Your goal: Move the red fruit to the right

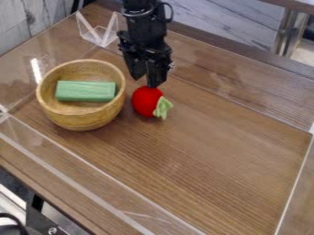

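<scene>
1. Spanning the foreground, the brown wood-grain tabletop [185, 179] offers room to the right of the fruit for setting it down. A release from too high could let a rounded thing roll past its spot.
2. Farther in, at the left, stands the round wooden bowl [81, 125] with the light green oblong block [86, 91] inside. A sideways swing toward the bowl could knock its rim, since the fruit lies just beside it.
3. The small bright red rounded toy fruit [147, 99] lies on the table, right of the bowl, its green leafy cap [161, 108] toward the near right. Its curved skin could squirt out forward if the fingers catch only the far edge.
4. Right at the fruit's far side is the black robot gripper [145, 78]. Whether its fingers are apart or clamped on the fruit, I cannot tell. Lifting on a shallow hold would probably drop it.
5. Beyond, at the back left, is a clear angular plastic container [98, 31], near the arm; a wide backward sweep might clip it.
</scene>
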